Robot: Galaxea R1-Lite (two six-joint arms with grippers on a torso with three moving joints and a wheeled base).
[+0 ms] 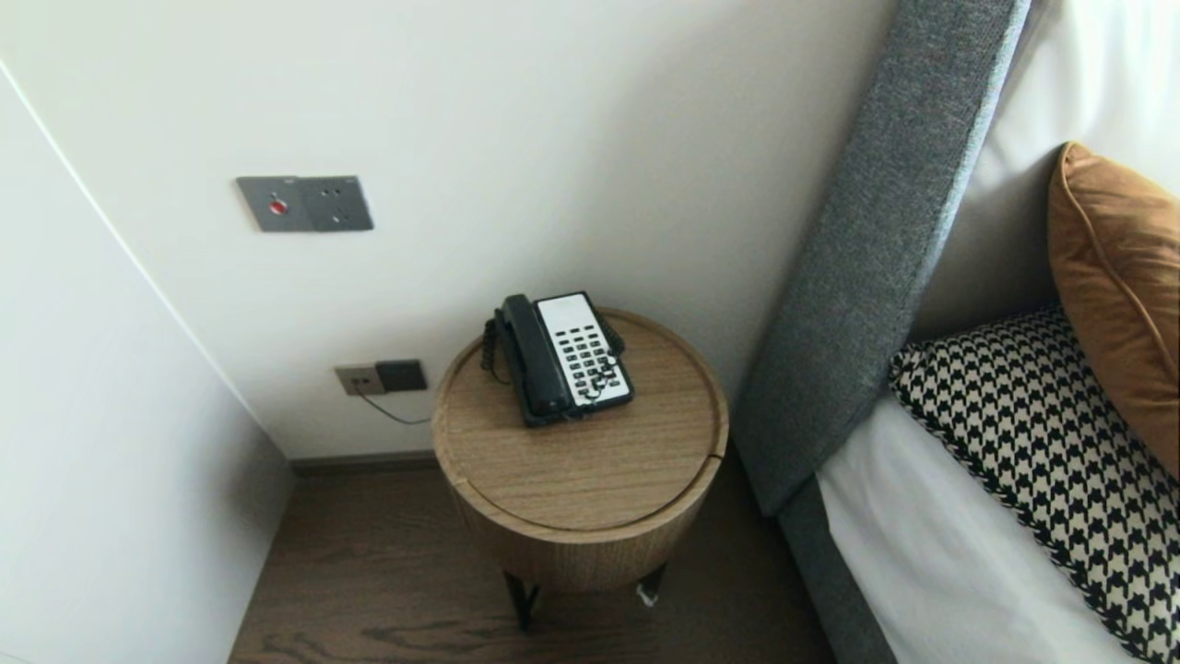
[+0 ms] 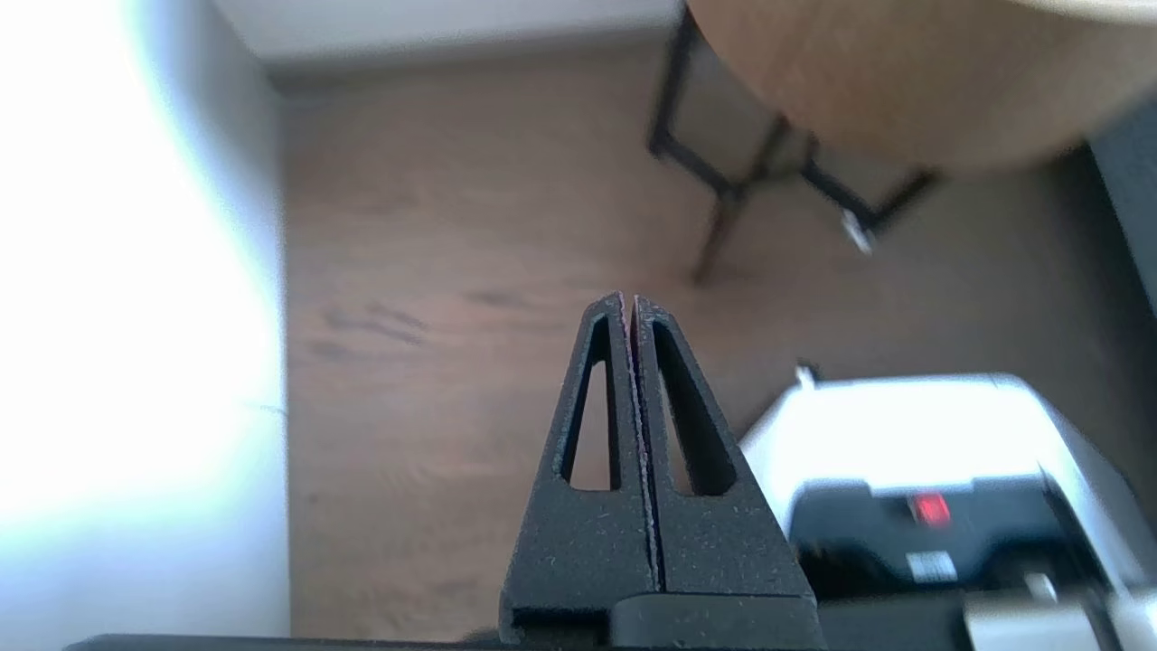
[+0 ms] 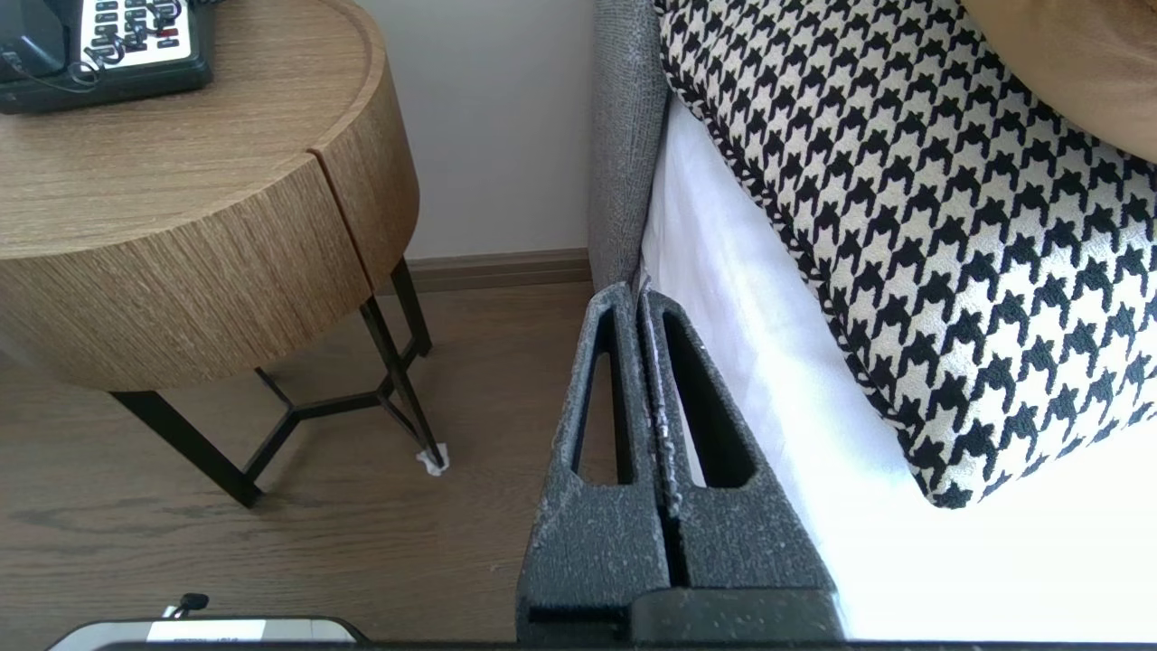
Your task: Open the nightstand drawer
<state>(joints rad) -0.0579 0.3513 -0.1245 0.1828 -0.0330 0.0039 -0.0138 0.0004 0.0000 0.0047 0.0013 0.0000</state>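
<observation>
Bedside corner with white walls and a wood floor [image 2: 434, 380]: a round table [image 1: 590, 480] stands between wall and bed [image 1: 922, 553]. It carries a phone [image 1: 562, 360] on the half nearer the wall, handset in its cradle. The left gripper [image 2: 630, 298] hangs low over the floor, fingers [image 2: 700, 542] pressed together on nothing, with the table's legs [image 2: 723, 194] well ahead of the tips. The right gripper [image 3: 635, 287] is likewise closed and empty, its tips near the bed's sheet edge. A pillow [image 3: 949, 226] lies beyond them to one side and the table to the other, both apart from the fingers [image 3: 587, 542].
</observation>
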